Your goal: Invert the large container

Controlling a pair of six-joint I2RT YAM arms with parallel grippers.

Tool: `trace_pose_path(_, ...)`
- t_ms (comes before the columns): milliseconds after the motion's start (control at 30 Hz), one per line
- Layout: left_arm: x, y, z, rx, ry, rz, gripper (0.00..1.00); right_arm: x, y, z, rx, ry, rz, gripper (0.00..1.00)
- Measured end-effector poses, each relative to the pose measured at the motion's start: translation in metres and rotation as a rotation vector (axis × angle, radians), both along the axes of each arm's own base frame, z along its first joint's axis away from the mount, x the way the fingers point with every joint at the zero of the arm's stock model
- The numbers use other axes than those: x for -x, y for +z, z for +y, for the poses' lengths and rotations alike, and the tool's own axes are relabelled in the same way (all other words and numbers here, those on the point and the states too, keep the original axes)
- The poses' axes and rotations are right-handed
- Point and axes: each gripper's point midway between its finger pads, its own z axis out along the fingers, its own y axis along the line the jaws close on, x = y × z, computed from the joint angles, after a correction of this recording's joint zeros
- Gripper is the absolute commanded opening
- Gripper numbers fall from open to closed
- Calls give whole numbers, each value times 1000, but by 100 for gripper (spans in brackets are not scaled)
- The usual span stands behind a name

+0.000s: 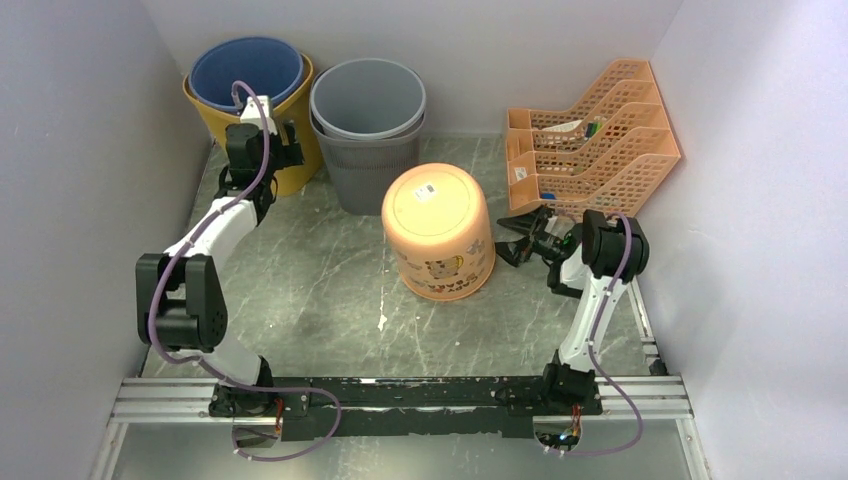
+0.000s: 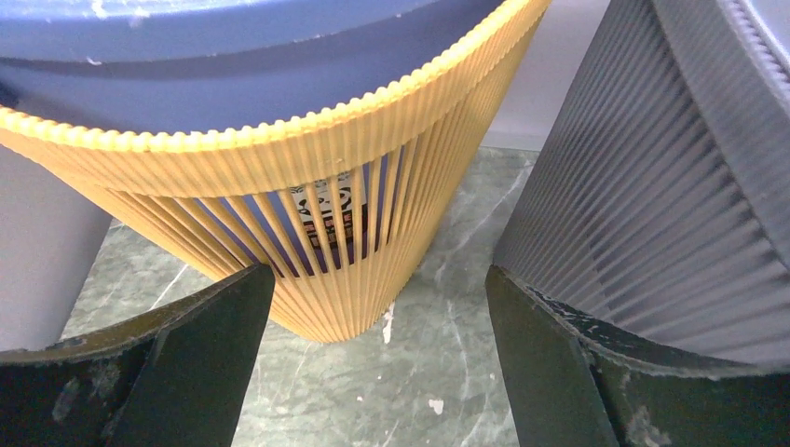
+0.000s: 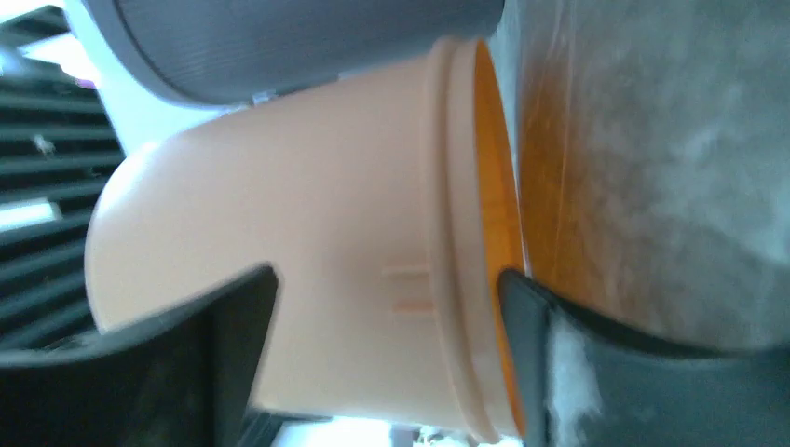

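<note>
- The peach container (image 1: 437, 232) stands mouth-down at the middle of the counter (image 1: 320, 290), labelled base up, just in front of the grey bin (image 1: 367, 110).
- The right arm (image 1: 592, 300) is folded low, wrist turned level toward the container's right side. Its jaws are spread apart beside the wall and rim, gripping nothing.
- The left arm (image 1: 215, 225) reaches far forward. Its jaws are also apart, facing the yellow basket (image 2: 307, 158), which holds a blue bin (image 1: 246, 70).
</note>
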Motion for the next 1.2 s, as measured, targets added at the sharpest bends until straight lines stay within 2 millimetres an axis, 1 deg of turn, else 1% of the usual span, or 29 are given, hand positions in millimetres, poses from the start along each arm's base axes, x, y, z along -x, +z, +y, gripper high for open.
trace_pose_path(33, -3, -1, -1, 3, -1, 1, 96, 1, 3, -1, 20, 4, -48, 100)
trace_pose_path(67, -6, -2, -1, 5, -1, 0, 96, -1, 9, -2, 25, 1, -67, 100)
trace_pose_path(100, -10, -4, -1, 8, -1, 2, 96, -2, 11, -3, 36, -5, -88, 100)
trace_pose_path(267, -20, -8, -2, 12, -2, 1, 96, 2, 4, -9, 80, -23, -135, 100)
trace_pose_path(433, -26, -10, -3, 19, -1, -8, 96, -4, 1, -15, 164, -44, -139, 100)
trace_pose_path(467, -27, -10, -3, 19, -1, -10, 96, -10, 1, -18, 213, -50, -146, 100)
trace_pose_path(567, -29, -11, -3, 27, 0, -16, 96, -43, 2, -34, 452, -90, -163, 100)
trace_pose_path(600, -30, -12, -4, 31, 1, -18, 96, -48, 0, -41, 547, -93, -156, 100)
trace_pose_path(667, -31, -12, -4, 39, 2, -22, 95, -54, 5, -54, 718, -89, -183, 100)
trace_pose_path(733, -31, -11, -5, 49, 4, -26, 95, -51, 10, -65, 851, -79, -199, 100)
trace_pose_path(800, -32, -11, -5, 58, 4, -27, 94, -41, 13, -72, 945, -65, -193, 100)
trace_pose_path(933, -32, -11, -6, 65, 0, -28, 91, -21, 18, -84, 1062, -34, -152, 100)
trace_pose_path(1000, -30, -12, -7, 66, -4, -28, 90, -13, 24, -87, 1103, -23, -136, 100)
trace_pose_path(1100, -23, -20, -11, 68, -20, -15, 87, -7, 46, -88, 1168, -21, -149, 100)
trace_pose_path(1200, -11, -39, -25, 76, -58, 26, 85, -7, 82, -85, 1234, -43, -213, 100)
